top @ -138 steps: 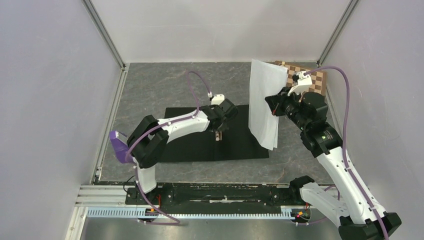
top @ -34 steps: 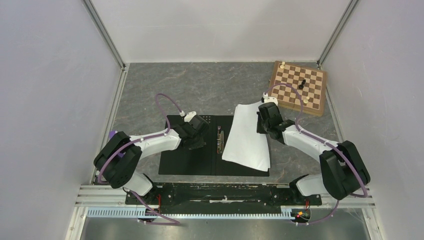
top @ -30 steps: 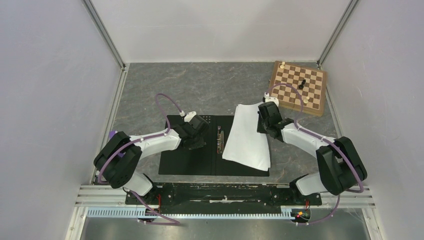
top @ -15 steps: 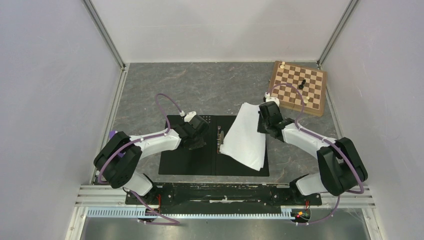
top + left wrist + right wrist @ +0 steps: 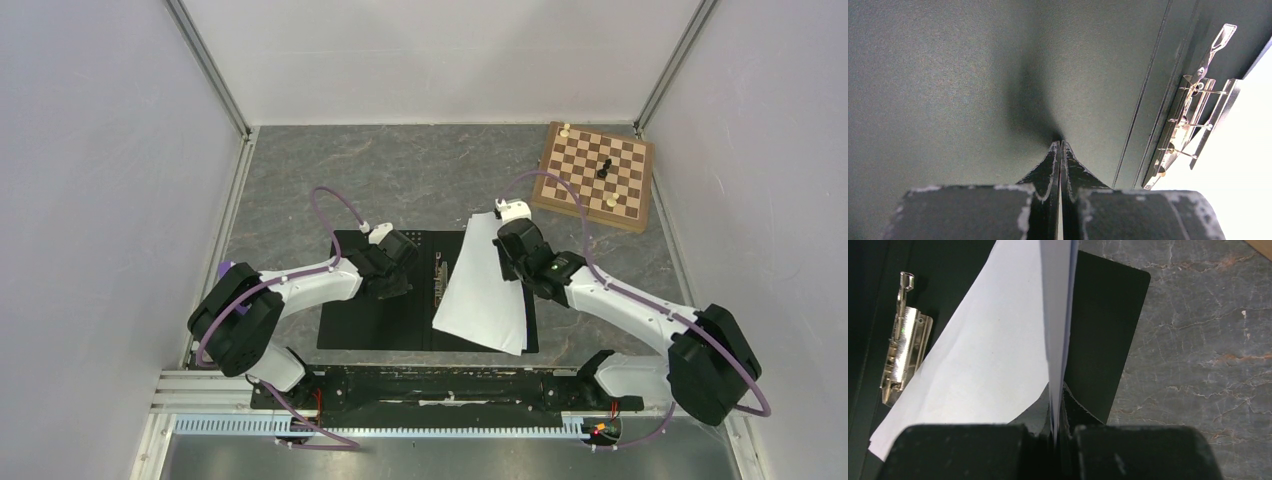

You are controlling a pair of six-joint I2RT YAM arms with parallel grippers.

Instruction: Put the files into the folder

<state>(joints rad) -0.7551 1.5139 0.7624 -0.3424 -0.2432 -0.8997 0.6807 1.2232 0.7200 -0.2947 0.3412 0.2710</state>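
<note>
The folder lies open on the table, black inner faces up, with a metal clip along its spine. My right gripper is shut on the right edge of the files, a stack of white sheets that drapes over the folder's right half. In the right wrist view the files hang from the jaws above the black face, with the clip at left. My left gripper is shut and empty, its tips pressed on the folder's left face; the clip lies to the right.
A wooden chessboard with a few pieces stands at the back right. Grey marbled table surrounds the folder. White walls enclose left, back and right. The arm bases and a rail sit at the near edge.
My right gripper has carried the files down from upright beside the chessboard onto the folder's right half, and in the last second shifted them left toward the clip. The left gripper stays pressed on the left face.
</note>
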